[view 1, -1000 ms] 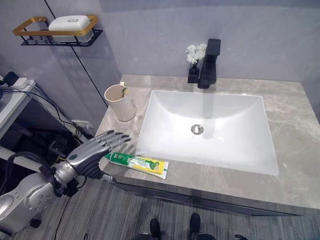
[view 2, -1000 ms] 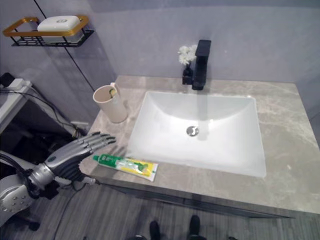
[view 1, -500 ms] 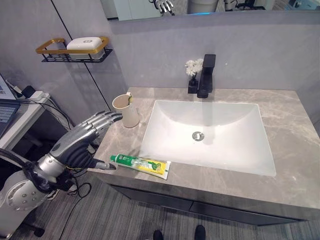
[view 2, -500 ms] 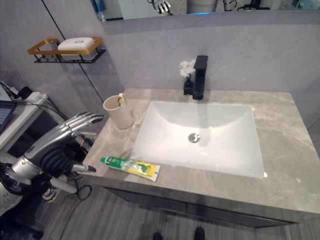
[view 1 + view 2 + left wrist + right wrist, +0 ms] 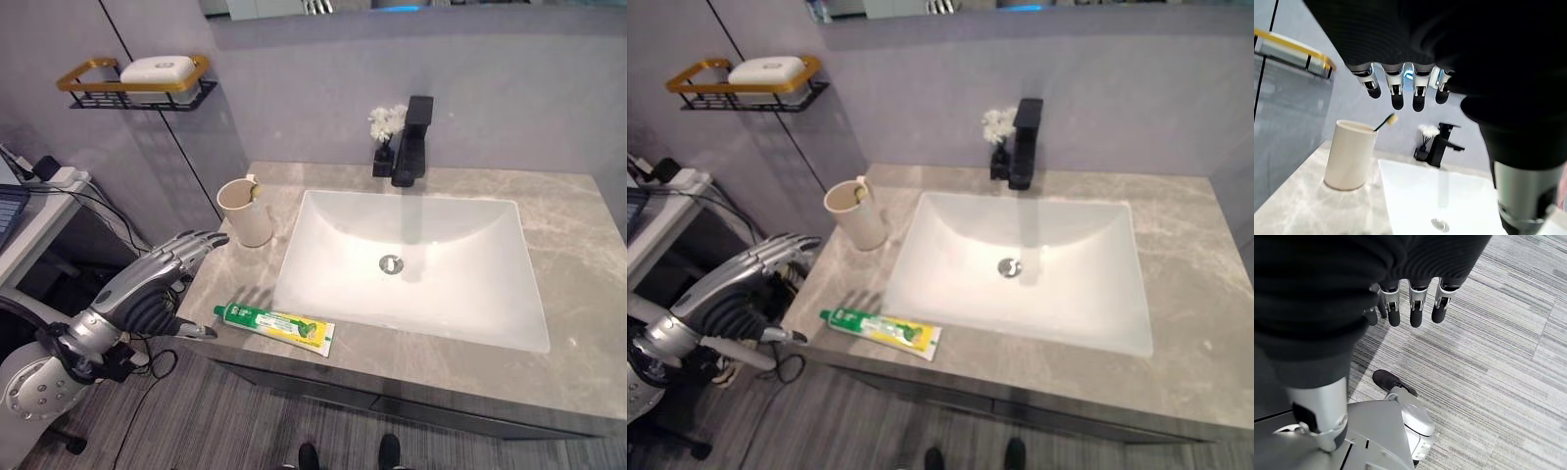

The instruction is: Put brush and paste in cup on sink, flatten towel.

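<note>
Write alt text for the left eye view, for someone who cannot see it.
An open left robot hand hovers at the counter's left edge, holding nothing. A green and yellow toothpaste tube lies flat at the front edge beside the white sink. A beige cup with a toothbrush stands behind it.

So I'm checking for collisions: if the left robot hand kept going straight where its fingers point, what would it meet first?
Probably the faucet or the wall behind the sink: the left robot hand points its open fingers past the cup, though depth is unclear.

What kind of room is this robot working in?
Most likely a bathroom: a white sink basin set in a grey stone counter, a black faucet, and a cup with a toothbrush in it.
</note>
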### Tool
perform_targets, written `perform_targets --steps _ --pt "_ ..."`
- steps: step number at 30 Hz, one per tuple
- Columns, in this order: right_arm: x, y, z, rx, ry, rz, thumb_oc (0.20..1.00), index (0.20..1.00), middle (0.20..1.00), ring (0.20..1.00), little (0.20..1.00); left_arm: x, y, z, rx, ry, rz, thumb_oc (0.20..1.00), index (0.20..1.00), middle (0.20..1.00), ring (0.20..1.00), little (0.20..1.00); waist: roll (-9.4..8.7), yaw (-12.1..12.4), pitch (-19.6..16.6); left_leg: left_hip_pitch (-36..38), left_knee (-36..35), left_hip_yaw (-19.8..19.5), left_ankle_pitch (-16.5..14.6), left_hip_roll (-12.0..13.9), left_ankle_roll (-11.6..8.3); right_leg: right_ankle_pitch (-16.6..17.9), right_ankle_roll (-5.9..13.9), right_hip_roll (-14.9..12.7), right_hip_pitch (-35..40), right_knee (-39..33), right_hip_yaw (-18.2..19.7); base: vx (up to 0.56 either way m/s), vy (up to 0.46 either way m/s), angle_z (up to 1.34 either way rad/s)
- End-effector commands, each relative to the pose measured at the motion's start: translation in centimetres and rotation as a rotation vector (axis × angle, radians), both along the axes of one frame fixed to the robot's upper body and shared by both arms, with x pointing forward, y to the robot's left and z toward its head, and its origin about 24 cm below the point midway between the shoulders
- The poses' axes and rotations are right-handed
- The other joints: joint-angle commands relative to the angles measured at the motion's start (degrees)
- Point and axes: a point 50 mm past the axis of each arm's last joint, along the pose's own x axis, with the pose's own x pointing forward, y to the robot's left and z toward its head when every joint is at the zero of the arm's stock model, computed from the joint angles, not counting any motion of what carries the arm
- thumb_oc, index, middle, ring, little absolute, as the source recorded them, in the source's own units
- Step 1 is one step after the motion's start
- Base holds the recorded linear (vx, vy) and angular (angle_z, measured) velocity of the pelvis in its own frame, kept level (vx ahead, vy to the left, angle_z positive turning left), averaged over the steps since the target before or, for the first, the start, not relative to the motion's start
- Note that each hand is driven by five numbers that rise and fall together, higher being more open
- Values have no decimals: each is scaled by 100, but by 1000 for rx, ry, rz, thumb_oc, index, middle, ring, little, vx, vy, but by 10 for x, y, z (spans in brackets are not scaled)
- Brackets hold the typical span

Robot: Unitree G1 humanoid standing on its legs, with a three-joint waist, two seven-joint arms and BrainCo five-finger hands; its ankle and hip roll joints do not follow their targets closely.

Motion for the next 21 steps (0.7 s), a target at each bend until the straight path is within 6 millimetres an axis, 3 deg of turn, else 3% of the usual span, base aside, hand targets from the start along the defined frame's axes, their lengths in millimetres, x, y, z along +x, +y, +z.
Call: perform_targets --steps 1,10,21 --pt "19 4 1 17 -26 9 1000 1000 1000 1000 1000 6 13 6 8 -27 59 1000 1000 1000 1000 1000 -204 -132 127 -46 60 128 146 33 -273 -377 366 -176 586 55 128 -5 8 -5" --pt "29 2 3 5 -60 21 1000 1000 1000 1000 1000 13 21 -37 38 147 105 1000 1000 1000 1000 1000 -221 -194 200 -159 60 279 148 53 -266 -296 386 -173 350 53 293 -4 15 -11" --pt "40 1 6 -10 -97 32 1000 1000 1000 1000 1000 13 24 -60 79 243 118 1000 1000 1000 1000 1000 -259 -211 271 -197 60 379 150 100 -263 -263 377 -129 225 58 415 -1 3 -6"
